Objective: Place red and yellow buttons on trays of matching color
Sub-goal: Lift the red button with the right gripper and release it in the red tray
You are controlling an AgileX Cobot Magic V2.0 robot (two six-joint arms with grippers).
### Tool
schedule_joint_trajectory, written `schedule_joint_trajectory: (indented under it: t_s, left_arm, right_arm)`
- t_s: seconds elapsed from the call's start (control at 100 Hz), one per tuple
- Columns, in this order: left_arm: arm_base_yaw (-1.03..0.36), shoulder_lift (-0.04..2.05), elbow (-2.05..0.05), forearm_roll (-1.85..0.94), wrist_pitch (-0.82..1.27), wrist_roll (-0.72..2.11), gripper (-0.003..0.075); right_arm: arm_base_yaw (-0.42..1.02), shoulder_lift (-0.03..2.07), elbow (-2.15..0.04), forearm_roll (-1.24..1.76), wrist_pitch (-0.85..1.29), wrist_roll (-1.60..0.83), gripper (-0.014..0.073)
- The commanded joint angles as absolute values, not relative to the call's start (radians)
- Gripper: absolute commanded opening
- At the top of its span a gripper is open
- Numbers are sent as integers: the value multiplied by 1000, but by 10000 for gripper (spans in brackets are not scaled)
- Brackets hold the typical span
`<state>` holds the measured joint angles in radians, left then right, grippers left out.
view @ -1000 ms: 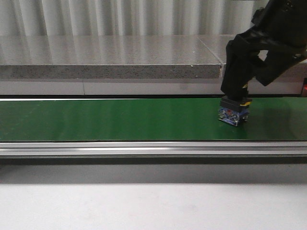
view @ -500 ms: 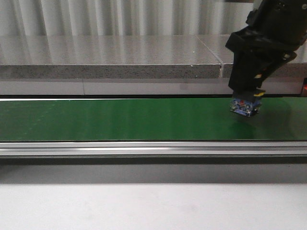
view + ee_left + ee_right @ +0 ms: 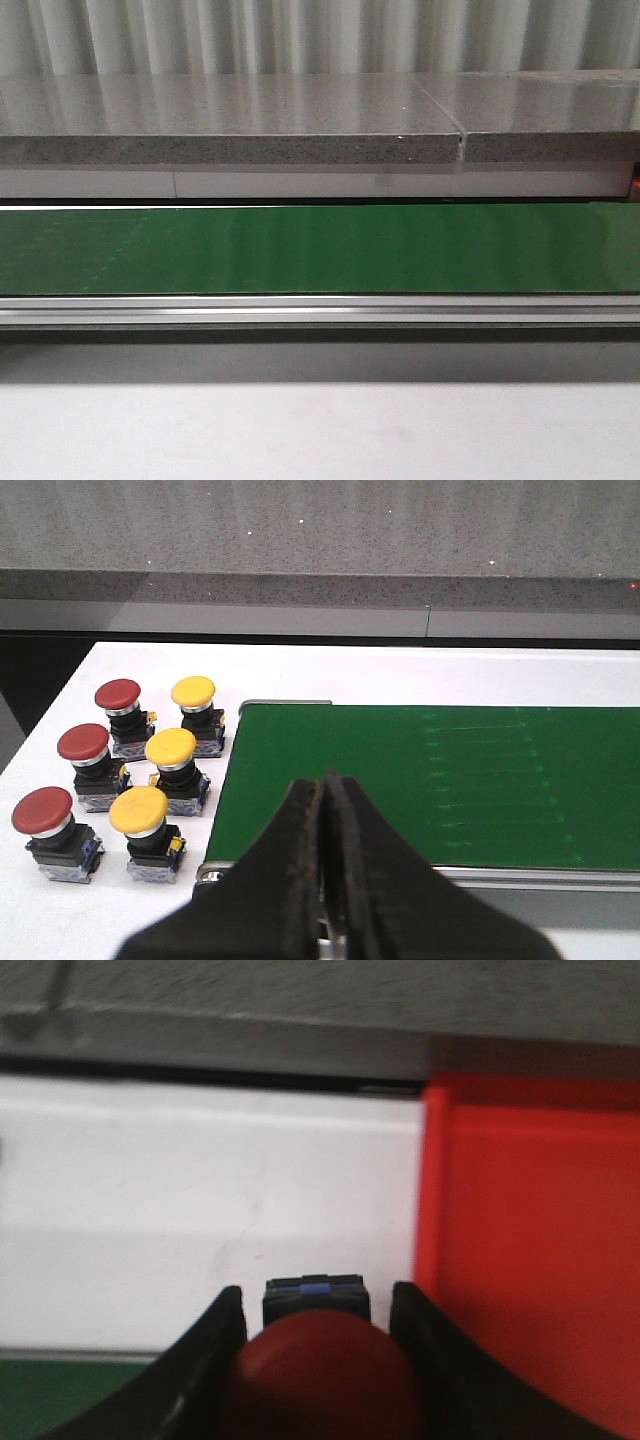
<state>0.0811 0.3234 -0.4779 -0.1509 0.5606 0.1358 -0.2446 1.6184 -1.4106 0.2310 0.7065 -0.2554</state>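
Six buttons wait on the white surface [image 3: 150, 920] just left of the green belt [image 3: 420, 780], three red and three yellow, standing in two columns. The red buttons [image 3: 82, 745] form the column farther from the belt; the yellow buttons [image 3: 170, 747] form the one nearer it. All six stand upright, caps up, none of them yet on a tray, so most of the sorting appears to remain.

Over the belt's near edge hangs the left claw [image 3: 325, 855], its two dark fingers pressed together with nothing between them and touching none of the waiting buttons.

The front view shows the belt bare from end to end, with no arm in sight.

To the right of the belt, the right claw [image 3: 318, 1340] is clamped on a seventh button [image 3: 318, 1370], red-capped with a dark body and a blue mark, its cap filling the space between the two fingers. It is held above the white surface just beside the red tray [image 3: 540, 1260], not yet over it. How many buttons already lie in that tray cannot be told, since only part of its floor shows. No yellow tray is visible anywhere.
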Motion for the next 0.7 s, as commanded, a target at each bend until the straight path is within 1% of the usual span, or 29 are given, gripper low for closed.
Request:
schedule_joint_trajectory:
  t_s: [0.0, 0.15, 0.25, 0.69]
  left_arm:
    - [74, 332, -505, -164, 486, 132, -20]
    - [74, 332, -505, -164, 486, 132, -20]
    - [74, 332, -505, -164, 486, 132, -20]
    - [74, 332, -505, -164, 486, 132, -20]
  right_arm:
    - [-336, 1589, -1447, 234, 608, -224, 151]
    - [-444, 1633, -1447, 234, 565, -195, 151]
    - [-479, 1676, -1447, 234, 556, -164, 151]
    - [-486, 1852, -1447, 236, 543, -152, 151]
